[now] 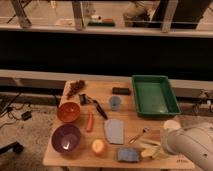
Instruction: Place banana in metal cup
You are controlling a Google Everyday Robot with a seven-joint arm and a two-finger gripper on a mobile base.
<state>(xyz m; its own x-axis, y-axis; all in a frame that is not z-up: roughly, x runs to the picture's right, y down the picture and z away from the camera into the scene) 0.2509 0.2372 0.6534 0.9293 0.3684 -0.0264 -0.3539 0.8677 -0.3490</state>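
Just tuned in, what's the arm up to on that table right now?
The robot's arm reaches in from the lower right, its tool over the banana near the table's front edge, beside the blue sponge. The banana lies on the table and is not in the metal cup yet; the cup stands upright further back, near the middle, left of the green tray. Whether the tool has gripped the banana can't be made out.

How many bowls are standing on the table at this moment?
2. The orange bowl stands at the table's left side; the purple bowl is just in front of it, nearer the camera. None seems hidden. The gripper is at the front right, above the banana.
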